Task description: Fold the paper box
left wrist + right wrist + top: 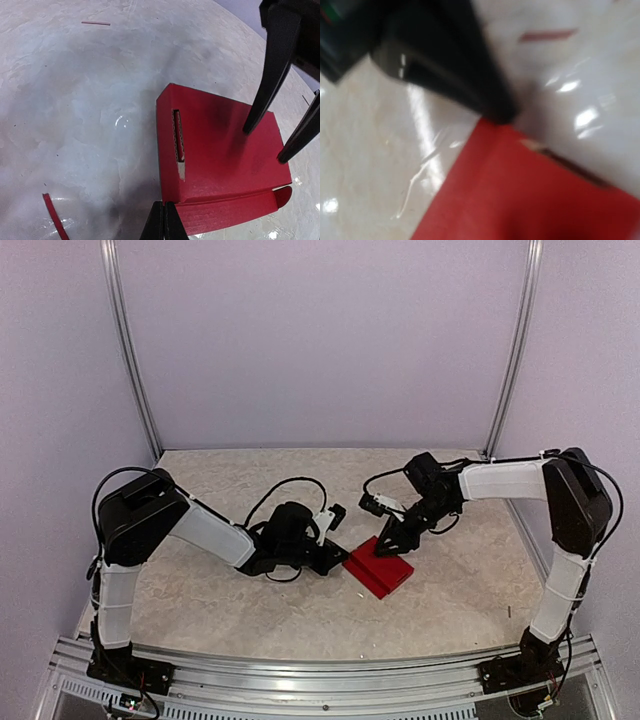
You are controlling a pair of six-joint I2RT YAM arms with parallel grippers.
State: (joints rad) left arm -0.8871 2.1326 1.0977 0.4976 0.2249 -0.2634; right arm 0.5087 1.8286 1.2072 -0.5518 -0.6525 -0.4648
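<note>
One flat box [380, 567] of matte red card, slotted with a rounded tuck flap, lies mid-table [200, 600]. The left gripper [162, 222] is clenched empty at its edge. The right gripper [265, 145] is spread, tips above the box. The right wrist view is blurred.

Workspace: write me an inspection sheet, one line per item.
Surface: beige marbled table, glossy.
Job's things: red paper box lying flat, with a slit in its top and one flap sticking out.
Clutter: thin red strip; second strip.
Grippers: left gripper shut at the box's edge; right gripper open, fingertips above the box.
Cables: black cables loop by both wrists.
Surroundings: pale walls, metal posts, rail at the near edge.
</note>
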